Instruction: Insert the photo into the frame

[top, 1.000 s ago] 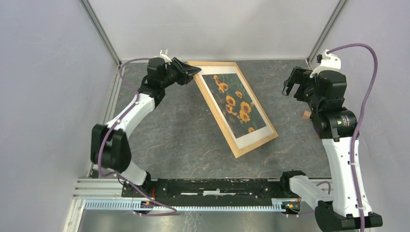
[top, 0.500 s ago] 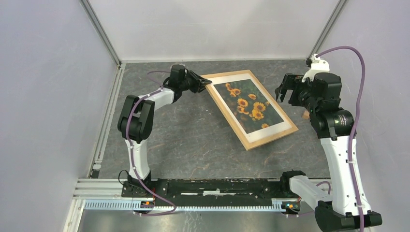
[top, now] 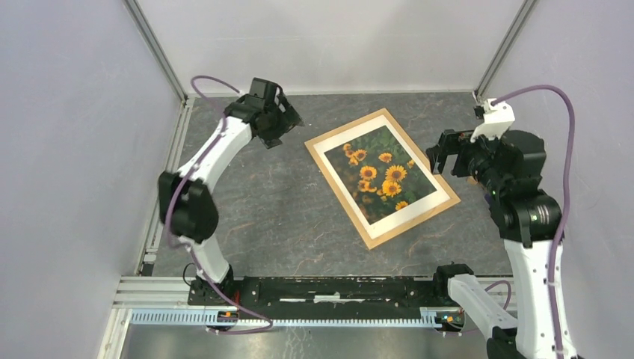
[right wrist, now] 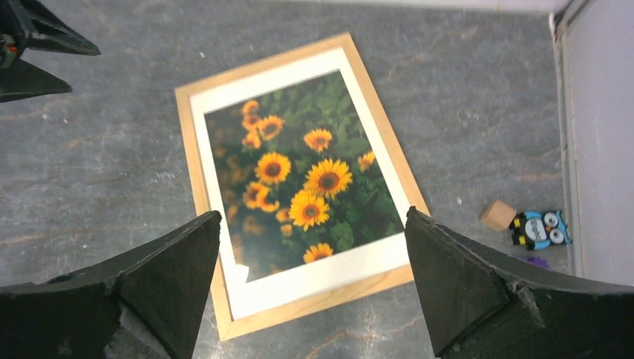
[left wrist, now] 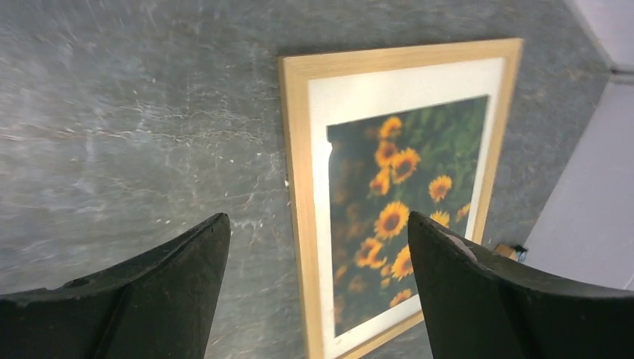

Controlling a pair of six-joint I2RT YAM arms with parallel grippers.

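Note:
The light wood frame (top: 335, 193) lies flat and askew on the grey table, right of centre. Inside it the photo (top: 380, 176) of orange sunflowers on green shows through a white mat border. My left gripper (top: 284, 129) hangs open beyond the frame's far left corner, touching nothing. In the left wrist view its gripper (left wrist: 318, 217) spans the frame's long edge (left wrist: 295, 187) and the photo (left wrist: 404, 217) from above. My right gripper (top: 442, 155) is open above the frame's right side. Between its gripper (right wrist: 313, 212) fingers I see photo (right wrist: 299, 172) and frame (right wrist: 198, 172) below.
A small wooden cube (right wrist: 497, 215) and a blue owl toy (right wrist: 542, 229) sit by the right wall. Enclosure walls close the left, far and right sides. The aluminium rail (top: 299, 318) with the arm bases runs along the near edge.
My left gripper opened, let go of the frame's far corner and drew back to the left. The frame moved right and now lies flat. The right gripper shifted slightly.

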